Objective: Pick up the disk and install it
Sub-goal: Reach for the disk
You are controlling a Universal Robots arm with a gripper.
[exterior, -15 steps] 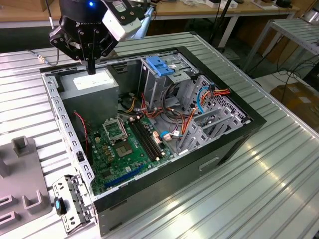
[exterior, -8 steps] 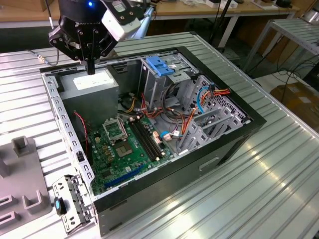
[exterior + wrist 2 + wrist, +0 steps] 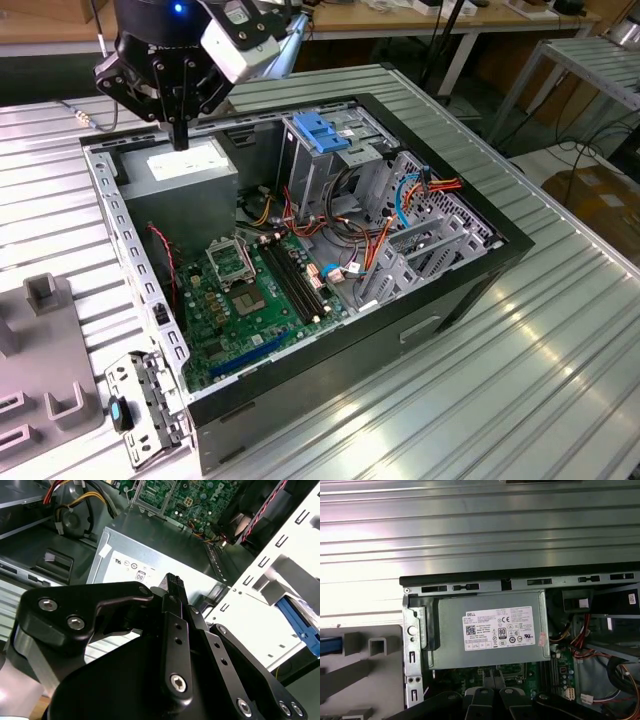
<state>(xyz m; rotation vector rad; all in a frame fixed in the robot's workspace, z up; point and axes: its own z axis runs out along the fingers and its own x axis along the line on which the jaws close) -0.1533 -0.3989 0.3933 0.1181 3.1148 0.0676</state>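
The disk is in its blue caddy in the grey fixture, at the edge of both wrist views. My gripper [image 3: 180, 138] hangs at the back left corner of the open computer case [image 3: 470, 290], just above the grey power-supply box [image 3: 185, 175]. Its black fingers [image 3: 173, 584] stand together, pointing down, with nothing between them. In both wrist views the power-supply box [image 3: 492, 630] with its white sticker [image 3: 135, 570] lies right under the fingers. The metal drive cage with a blue plastic top [image 3: 325, 135] stands at the back of the case, to the exterior view's right of the gripper.
The green motherboard [image 3: 255, 290] and loose coloured cables [image 3: 400, 200] cover the case floor. A grey fixture block [image 3: 45, 350] and a metal bracket with a blue clip [image 3: 135, 405] lie on the ribbed table at the exterior view's left. The disk's blue caddy [image 3: 330, 645] shows in the fixture.
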